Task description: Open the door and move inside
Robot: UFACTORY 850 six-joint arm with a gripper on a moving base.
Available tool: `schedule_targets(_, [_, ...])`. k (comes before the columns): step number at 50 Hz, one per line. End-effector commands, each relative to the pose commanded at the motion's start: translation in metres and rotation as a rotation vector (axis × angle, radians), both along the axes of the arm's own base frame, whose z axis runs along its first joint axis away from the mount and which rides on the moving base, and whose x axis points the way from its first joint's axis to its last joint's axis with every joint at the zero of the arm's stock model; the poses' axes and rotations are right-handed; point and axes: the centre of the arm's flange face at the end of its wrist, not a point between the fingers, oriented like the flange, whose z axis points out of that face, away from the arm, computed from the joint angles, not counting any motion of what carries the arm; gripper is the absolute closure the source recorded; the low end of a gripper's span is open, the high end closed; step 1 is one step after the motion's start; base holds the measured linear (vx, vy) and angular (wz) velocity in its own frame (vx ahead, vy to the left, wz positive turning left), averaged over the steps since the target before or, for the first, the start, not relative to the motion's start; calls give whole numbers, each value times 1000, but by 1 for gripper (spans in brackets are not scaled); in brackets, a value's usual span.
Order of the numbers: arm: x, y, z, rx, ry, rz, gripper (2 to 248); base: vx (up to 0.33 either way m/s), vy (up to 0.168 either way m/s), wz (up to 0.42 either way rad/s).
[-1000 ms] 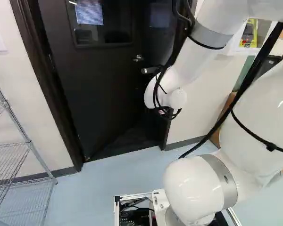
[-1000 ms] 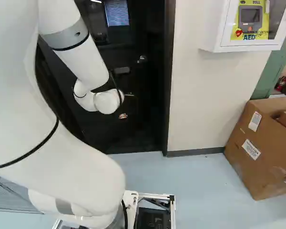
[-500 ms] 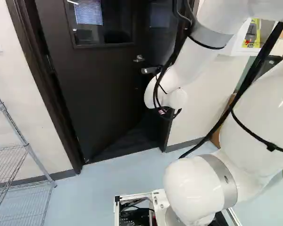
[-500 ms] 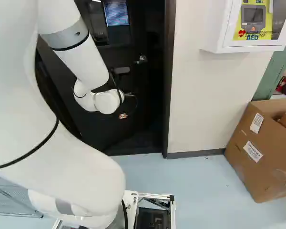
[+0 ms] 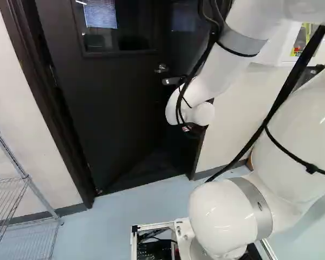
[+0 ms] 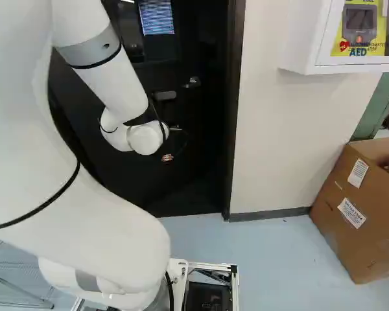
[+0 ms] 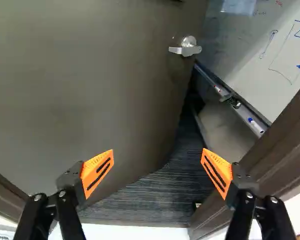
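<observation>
The dark door (image 5: 114, 114) stands ajar, swung away from me into the room beyond; its window is high up. Its silver lever handle (image 5: 161, 68) also shows in the right base view. My gripper (image 6: 166, 157) hangs in front of the doorway, below handle height, mostly hidden behind the wrist. In the wrist view the gripper (image 7: 158, 151) is open and empty, its orange-padded fingers wide apart, with the door (image 7: 90, 75) and the gap beside its edge ahead. The handle (image 7: 186, 48) is farther ahead, touched by neither finger.
Dark door frame (image 6: 231, 116) right of the opening, with wall beyond it. Wire shelf (image 5: 30, 187) at the left. White AED cabinet (image 6: 301, 39) and cardboard box (image 6: 353, 214) at the right. Through the gap, a whiteboard (image 7: 270, 55) and dark ribbed floor (image 7: 155, 200).
The base has moved closer to the doorway: shelf and left frame slide outward in the left base view, cabinet and box outward in the right. The arm holds its pose against its lowest joint.
</observation>
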Motion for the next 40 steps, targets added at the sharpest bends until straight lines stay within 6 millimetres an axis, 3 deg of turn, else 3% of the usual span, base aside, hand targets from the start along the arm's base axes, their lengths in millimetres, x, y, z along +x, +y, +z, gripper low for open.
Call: schedule_targets(40, [0, 0, 0, 0, 0, 0, 3, 133, 59, -19])
